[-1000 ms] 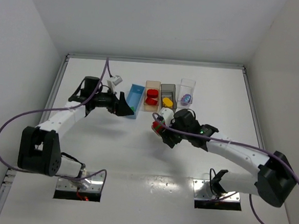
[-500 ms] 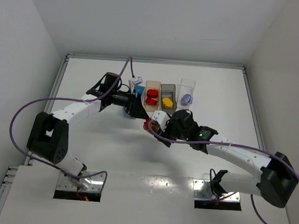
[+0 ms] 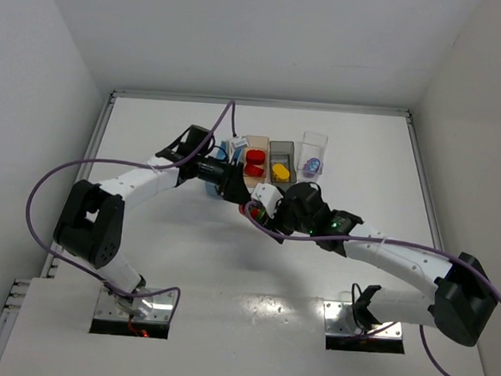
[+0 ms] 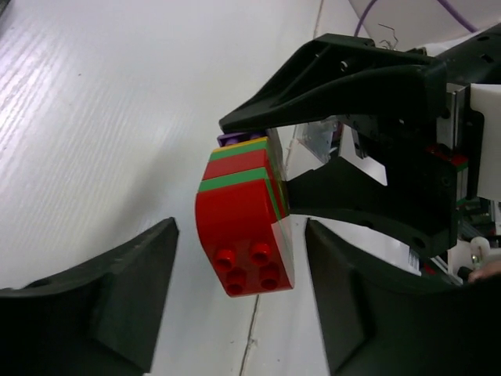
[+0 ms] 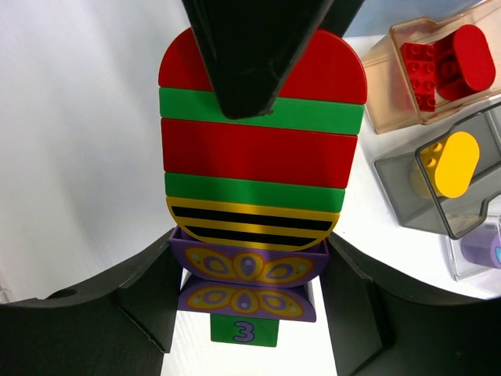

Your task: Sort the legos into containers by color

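Note:
A striped lego stack (image 5: 262,168) of red, green, yellow and purple bricks is held above the table. My right gripper (image 5: 250,294) is shut on its purple end. My left gripper (image 4: 239,313) is open, with its fingers (image 4: 102,301) on either side of the stack's red end (image 4: 246,227) and gaps on both sides. In the top view the two grippers meet at the stack (image 3: 252,210), in front of the bins. The pale orange bin (image 3: 253,173) holds red bricks, the dark grey bin (image 3: 279,180) a yellow one, and the clear bin (image 3: 314,142) a purple one.
The light blue bin is almost wholly hidden behind my left arm (image 3: 148,179) in the top view. The bins stand in a row at the back middle. White walls enclose the table on three sides. Purple cables loop from both arms.
My left arm has swung right, from beside the light blue bin to the stack's red end. My right gripper has carried the stack a little left, toward it.

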`<state>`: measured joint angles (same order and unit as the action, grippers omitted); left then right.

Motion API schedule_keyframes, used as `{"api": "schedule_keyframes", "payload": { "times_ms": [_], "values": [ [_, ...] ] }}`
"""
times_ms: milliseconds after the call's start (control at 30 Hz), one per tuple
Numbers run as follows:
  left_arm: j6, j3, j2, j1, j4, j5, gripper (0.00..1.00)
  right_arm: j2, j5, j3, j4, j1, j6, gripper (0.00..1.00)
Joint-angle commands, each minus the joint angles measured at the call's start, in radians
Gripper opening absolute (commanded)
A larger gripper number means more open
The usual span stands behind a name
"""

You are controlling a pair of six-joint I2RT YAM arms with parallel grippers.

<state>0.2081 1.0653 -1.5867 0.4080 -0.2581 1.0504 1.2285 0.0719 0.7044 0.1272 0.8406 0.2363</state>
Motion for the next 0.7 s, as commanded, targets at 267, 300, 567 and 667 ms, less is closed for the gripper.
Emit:
{"api": "schedule_keyframes", "payload": {
  "times_ms": [267, 300, 567, 667],
  "values": [
    [-0.047, 0.065, -0.024, -0.014, -0.001, 0.094, 0.45, -0.047, -0.037, -0.016, -0.055, 0.006, 0.029, 0.00],
    [-0.047, 0.065, -0.024, -0.023, -0.001, 0.094, 0.45, -0.073, -0.037, -0.028, -0.055, 0.006, 0.040, 0.00],
    [-0.047, 0.146, -0.074, -0.133, -0.001, 0.129, 0.45, -0.196, -0.079, -0.149, 0.017, 0.006, 0.049, 0.00],
    [-0.047, 0.171, -0.084, -0.143, -0.001, 0.129, 0.44, -0.225, -0.089, -0.172, 0.041, -0.003, 0.058, 0.00]
  ]
}}
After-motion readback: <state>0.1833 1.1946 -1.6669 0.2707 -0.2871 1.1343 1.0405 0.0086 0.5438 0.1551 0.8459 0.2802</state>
